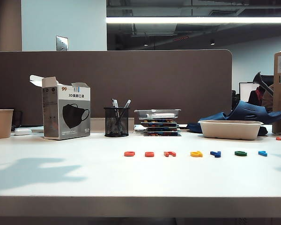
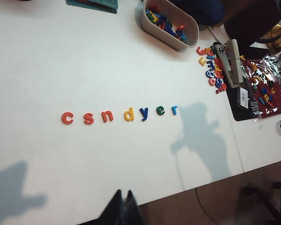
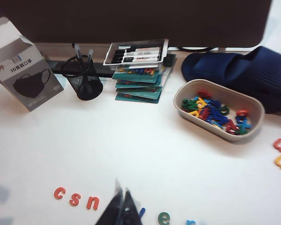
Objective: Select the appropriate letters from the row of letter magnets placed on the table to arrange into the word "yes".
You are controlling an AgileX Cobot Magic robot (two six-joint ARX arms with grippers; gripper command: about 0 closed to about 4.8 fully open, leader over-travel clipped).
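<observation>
Closed left gripper (image 2: 123, 206) and closed right gripper (image 3: 120, 208) hover above magnets (image 2: 117, 115) spelling "csndyer".

Seven small flat plastic letter magnets lie face-up in one straight row (image 2: 118, 114) on the wide white smooth table (image 2: 61, 56), running parallel to its front edge and nearer that edge than the back. They read c, s, n, d, y, e, r. The red-orange s (image 2: 88, 118) is second, between two other red-orange letters. The dark blue y (image 2: 144, 113) lies just beside the dark green rounded e (image 2: 160, 110), toward the row's other end, none touching.
</observation>
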